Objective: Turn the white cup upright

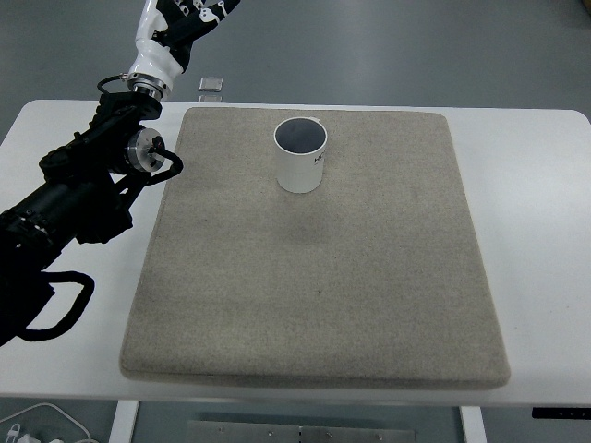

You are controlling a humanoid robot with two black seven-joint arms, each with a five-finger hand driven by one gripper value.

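White table (536,231), beige mat (314,277); white cup (301,155) upright; left hand (189,23) fingers loose, empty

We see a white table (536,231) with a large beige-grey felt mat (314,277) lying flat across its middle. Just beyond the mat's far left corner, a small silver square object (211,86) sits at the table's far edge. Grey floor (416,46) lies behind. White cables (37,426) show at the lower left.
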